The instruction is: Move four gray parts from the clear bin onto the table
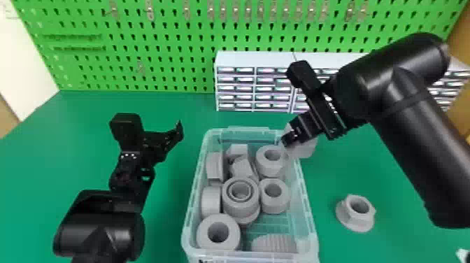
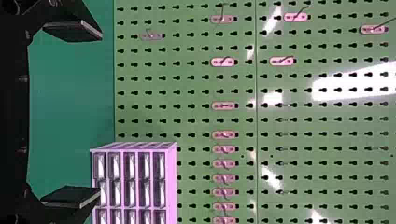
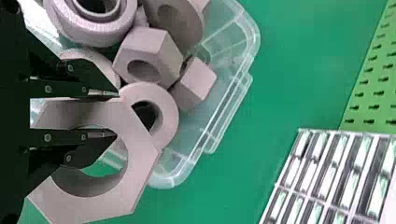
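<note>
Above the right back corner of the clear bin (image 1: 311, 224), my right gripper (image 1: 288, 138) holds a gray hex nut (image 1: 305, 148). In the right wrist view, my right gripper (image 3: 114, 114) is shut on one side wall of the hex nut (image 3: 144, 158), one finger inside its hole. Several gray parts (image 1: 241, 199) lie in the bin. One flanged gray part (image 1: 356, 213) rests on the table right of the bin. My left gripper (image 1: 157, 129) stands left of the bin, open with nothing between its fingers; the left wrist view shows the left gripper (image 2: 72, 114) spread wide.
A white drawer cabinet (image 1: 253, 82) stands behind the bin, in front of the green pegboard (image 1: 157, 45). The green table (image 1: 80, 115) surrounds the bin. A small white object (image 1: 463, 255) lies at the near right edge.
</note>
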